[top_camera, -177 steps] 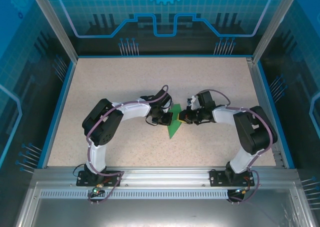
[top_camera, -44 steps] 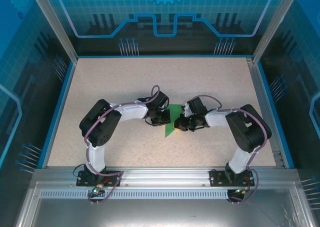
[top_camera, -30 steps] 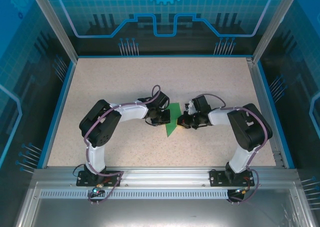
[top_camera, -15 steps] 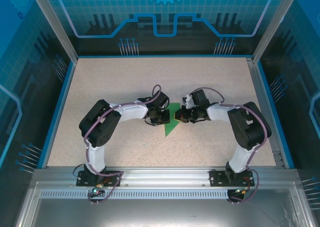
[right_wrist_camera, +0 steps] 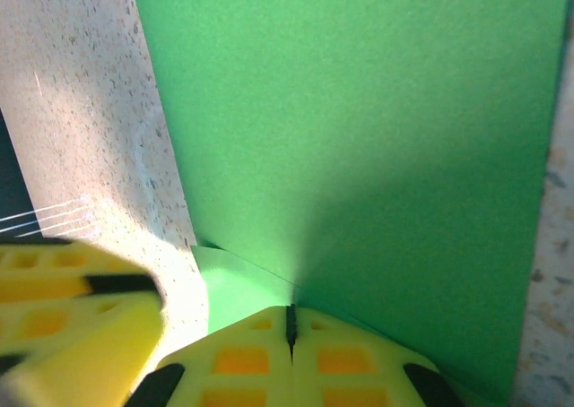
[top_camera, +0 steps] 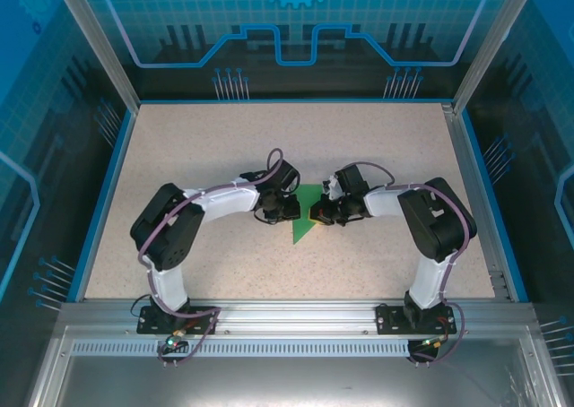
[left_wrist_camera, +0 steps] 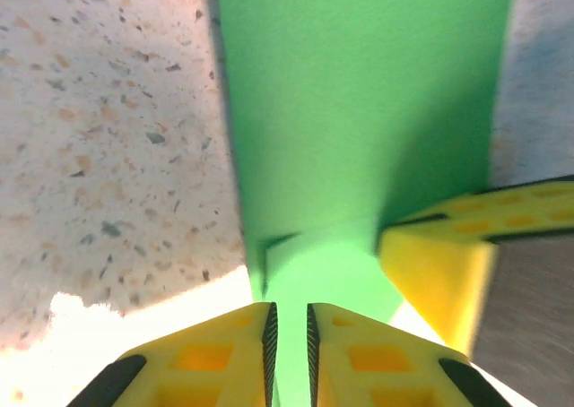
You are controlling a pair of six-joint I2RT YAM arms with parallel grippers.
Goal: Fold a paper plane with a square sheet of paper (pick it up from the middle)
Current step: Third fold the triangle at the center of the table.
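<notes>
Paper sheet (top_camera: pixel 302 226), matte bright green, folded pointed wedge, speckled table (top_camera: pixel 197 156).

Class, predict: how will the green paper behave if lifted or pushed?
Probably floppy and light: the green paper looks thin, mostly flat. Its folds may stiffen it slightly. Pushed, it would likely slide or buckle on the table.

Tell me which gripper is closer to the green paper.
Right: the right gripper is shut on the right side of the green paper; the left gripper straddles its left side, jaws slightly parted.
</notes>
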